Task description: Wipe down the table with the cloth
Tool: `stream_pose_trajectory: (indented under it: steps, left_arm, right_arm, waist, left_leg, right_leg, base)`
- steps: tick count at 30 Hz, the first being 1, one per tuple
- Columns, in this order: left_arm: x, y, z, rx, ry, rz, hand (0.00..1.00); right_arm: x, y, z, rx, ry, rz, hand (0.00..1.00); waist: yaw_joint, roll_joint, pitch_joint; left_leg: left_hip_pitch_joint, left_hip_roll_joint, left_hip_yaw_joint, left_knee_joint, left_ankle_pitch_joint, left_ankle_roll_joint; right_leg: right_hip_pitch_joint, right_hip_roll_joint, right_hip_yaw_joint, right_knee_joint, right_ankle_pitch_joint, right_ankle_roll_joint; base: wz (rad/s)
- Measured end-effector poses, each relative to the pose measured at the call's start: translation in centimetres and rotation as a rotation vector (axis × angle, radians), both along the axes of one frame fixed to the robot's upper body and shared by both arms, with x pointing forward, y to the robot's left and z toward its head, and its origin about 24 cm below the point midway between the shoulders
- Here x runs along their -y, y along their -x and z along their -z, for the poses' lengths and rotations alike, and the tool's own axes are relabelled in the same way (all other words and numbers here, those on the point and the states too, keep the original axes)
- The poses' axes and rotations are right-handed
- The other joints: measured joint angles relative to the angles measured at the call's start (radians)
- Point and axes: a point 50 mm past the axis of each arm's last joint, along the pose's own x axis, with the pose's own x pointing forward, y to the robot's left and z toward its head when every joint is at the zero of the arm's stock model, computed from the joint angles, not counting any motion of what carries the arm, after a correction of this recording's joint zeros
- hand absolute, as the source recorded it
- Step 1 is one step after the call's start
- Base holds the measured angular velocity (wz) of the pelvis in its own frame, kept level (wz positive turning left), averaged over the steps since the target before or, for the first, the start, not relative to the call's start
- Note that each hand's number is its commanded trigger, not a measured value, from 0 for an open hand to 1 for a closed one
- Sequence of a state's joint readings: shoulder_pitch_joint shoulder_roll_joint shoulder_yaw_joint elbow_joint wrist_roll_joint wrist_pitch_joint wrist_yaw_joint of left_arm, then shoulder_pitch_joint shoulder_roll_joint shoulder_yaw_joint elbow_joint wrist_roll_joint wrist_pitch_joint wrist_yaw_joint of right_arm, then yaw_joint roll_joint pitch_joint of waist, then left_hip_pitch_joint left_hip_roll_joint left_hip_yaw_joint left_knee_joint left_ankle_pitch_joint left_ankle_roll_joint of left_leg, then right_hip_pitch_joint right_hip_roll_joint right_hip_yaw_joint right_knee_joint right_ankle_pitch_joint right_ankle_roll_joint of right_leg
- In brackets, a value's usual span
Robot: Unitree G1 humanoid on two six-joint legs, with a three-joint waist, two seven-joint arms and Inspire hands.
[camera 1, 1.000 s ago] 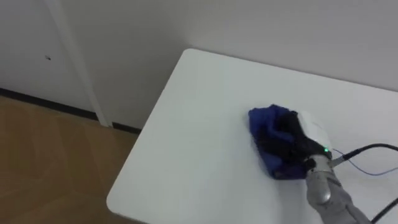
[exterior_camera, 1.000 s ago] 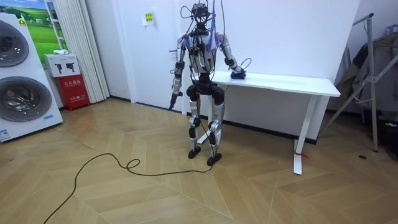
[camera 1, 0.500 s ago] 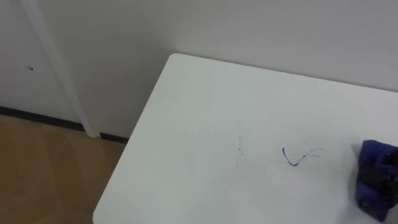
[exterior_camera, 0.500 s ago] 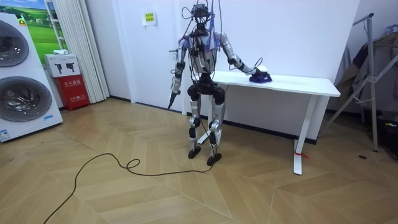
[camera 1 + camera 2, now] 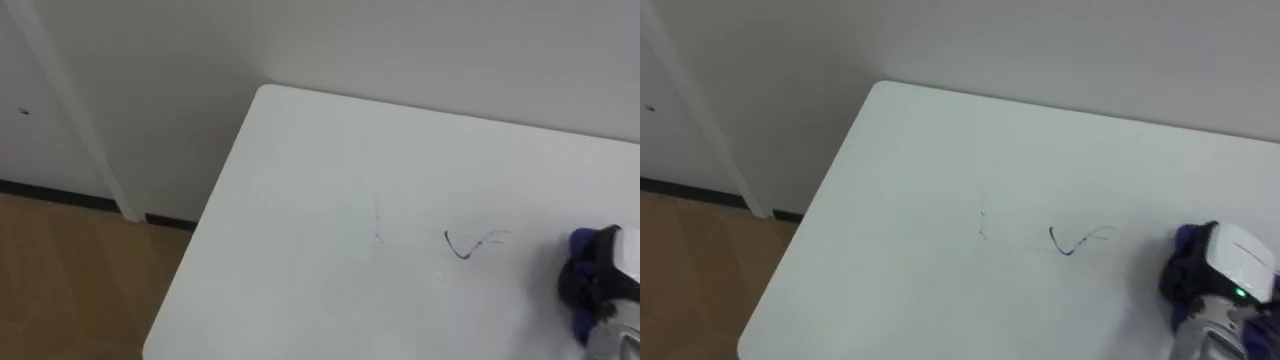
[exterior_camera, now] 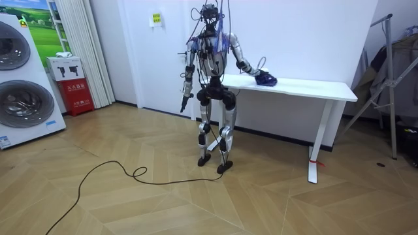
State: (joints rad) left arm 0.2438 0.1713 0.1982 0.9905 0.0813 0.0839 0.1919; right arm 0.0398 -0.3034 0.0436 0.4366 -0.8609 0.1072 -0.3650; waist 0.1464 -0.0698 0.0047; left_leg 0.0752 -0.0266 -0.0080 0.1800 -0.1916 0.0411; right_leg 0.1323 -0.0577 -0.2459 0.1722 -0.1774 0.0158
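White, smooth table (image 5: pixel 300 200) is showing a thin blue scribble (image 5: pixel 470 244), still unwiped and laid bare when the right hand (image 5: pixel 1238 258) swept its soft, bunched blue cloth (image 5: pixel 588 240) rightward a moment ago. Its dark fingers are curling over the cloth, which is edging back toward the mark, so wiping is probably continuing. The left hand (image 6: pixel 182 106) is hanging beside the robot.

My robot is a slim frame: silver-grey limbs, dark joints, black cables tangled over chest and head, bluish patches at the shoulders. The right hand (image 5: pixel 1238 262) wears a white back shell with a small green light above a grey metal wrist; the left hand (image 6: pixel 183 106) looks dark.
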Motion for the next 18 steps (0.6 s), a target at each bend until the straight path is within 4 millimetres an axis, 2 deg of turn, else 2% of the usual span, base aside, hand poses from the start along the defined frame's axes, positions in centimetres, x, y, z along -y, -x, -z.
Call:
stream_pose_trajectory:
  steps: [1,3,4,6,10,12,18]
  left_arm:
    - [0.3,-0.1,0.1,-0.002,0.006,0.008,0.00]
    - [0.4,0.0,0.1,-0.007,0.008,0.018,0.00]
    - [0.3,0.3,0.1,-0.016,0.007,0.014,0.00]
    - [0.3,0.8,0.2,-0.032,0.007,0.011,0.00]
    - [0.5,2.9,0.3,-0.102,0.014,-0.006,0.00]
    - [0.5,3.0,0.3,-0.107,0.015,-0.008,0.00]
    - [0.3,2.4,0.1,-0.083,-0.026,-0.013,0.00]
  right_arm:
    - [-1.7,-1.0,-0.2,0.000,-0.009,-0.067,1.00]
    - [-3.3,-2.2,-0.6,-0.003,-0.001,-0.113,1.00]
    - [-3.7,-2.6,-0.8,-0.012,0.003,-0.130,1.00]
    - [-4.0,-3.1,-1.0,-0.021,0.011,-0.153,1.00]
    - [-4.1,-3.2,-1.1,-0.013,0.003,-0.155,1.00]
    - [-4.0,-2.8,-0.7,-0.010,0.008,-0.150,1.00]
    - [-3.1,-1.0,1.0,0.022,-0.043,-0.094,1.00]
  waist:
    - [0.009,0.004,0.0026]
    - [0.031,0.006,0.0037]
    - [0.044,0.005,0.0030]
    - [0.048,0.003,0.0024]
    - [0.048,0.004,0.0027]
    - [0.041,0.006,0.0028]
    - [0.007,0.016,-0.0052]
  left_leg:
    - [0.000,-0.001,0.000,0.000,0.000,0.000]
    - [-0.001,0.000,-0.001,-0.002,0.000,0.000]
    - [-0.006,-0.001,-0.010,-0.002,0.000,0.000]
    - [-0.010,-0.002,-0.015,0.001,0.000,0.000]
    - [-0.011,0.000,-0.014,-0.002,0.000,0.000]
    - [-0.011,-0.002,-0.021,-0.004,0.000,0.000]
    - [-0.008,-0.003,-0.027,0.004,-0.002,0.004]
  right_leg:
    - [0.000,0.000,0.002,0.000,0.000,0.000]
    - [-0.004,-0.001,0.000,-0.002,0.000,0.000]
    - [-0.005,-0.001,-0.009,-0.003,0.000,0.000]
    - [-0.007,-0.001,-0.018,-0.005,0.000,0.000]
    - [-0.010,0.000,-0.023,-0.006,0.000,0.000]
    - [-0.006,-0.001,-0.029,-0.007,0.000,0.000]
    - [0.013,-0.006,-0.053,-0.010,0.000,0.000]
  base:
    - [0.00]
    - [0.03]
    - [0.10]
    - [0.14]
    - [0.01]
    - [0.08]
    - [0.10]
